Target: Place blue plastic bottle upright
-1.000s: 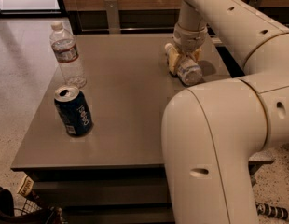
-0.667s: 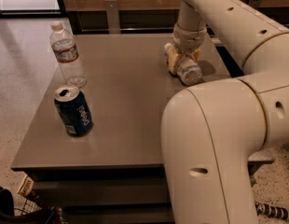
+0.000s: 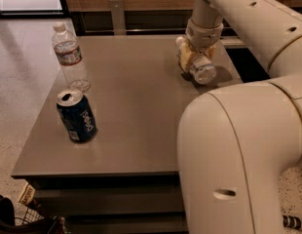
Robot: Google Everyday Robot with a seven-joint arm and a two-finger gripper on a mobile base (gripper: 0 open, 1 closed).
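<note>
The blue plastic bottle [image 3: 203, 70], small and clear with a white cap, lies tilted on its side at the far right of the grey table [image 3: 136, 96], its round base turned toward the camera. My gripper [image 3: 196, 58] reaches down from above. Its yellowish fingers [image 3: 186, 57] sit on either side of the bottle's body and are closed on it. The bottle's label is mostly hidden by the fingers.
A clear bottle with a red-and-white label [image 3: 70, 57] stands upright at the table's far left. A blue Pepsi can [image 3: 77, 116] stands in front of it. My large white arm [image 3: 238, 155] covers the front right. A wire basket [image 3: 14, 218] sits on the floor at lower left.
</note>
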